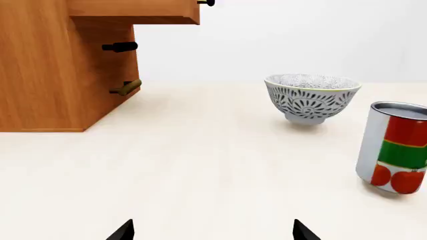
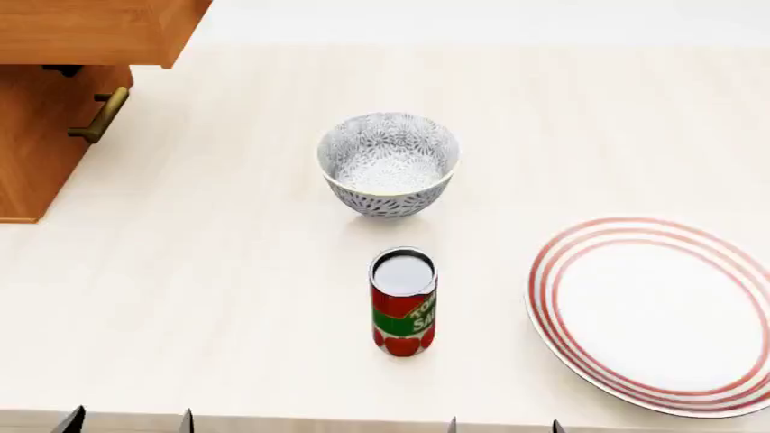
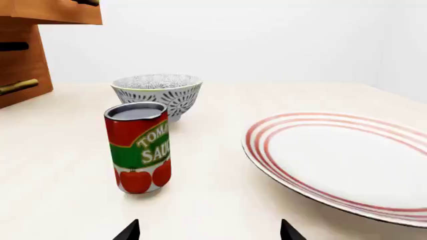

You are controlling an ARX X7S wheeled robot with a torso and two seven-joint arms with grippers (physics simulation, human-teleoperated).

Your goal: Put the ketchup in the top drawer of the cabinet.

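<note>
The ketchup (image 2: 403,303) stands upright between bowl (image 2: 388,164) and plate (image 2: 655,312).

"TOM" over "SAU" on the ketchup (image 3: 139,148) label

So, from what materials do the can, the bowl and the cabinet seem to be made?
The ketchup: likely metal, dull silver top, glossy printed label. The bowl: probably glazed ceramic, grey pattern on white. The cabinet: looks like light-brown wood with visible grain, brass-coloured handles.

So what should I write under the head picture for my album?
Ketchup can stands on the table between a patterned bowl and a striped plate.
</note>
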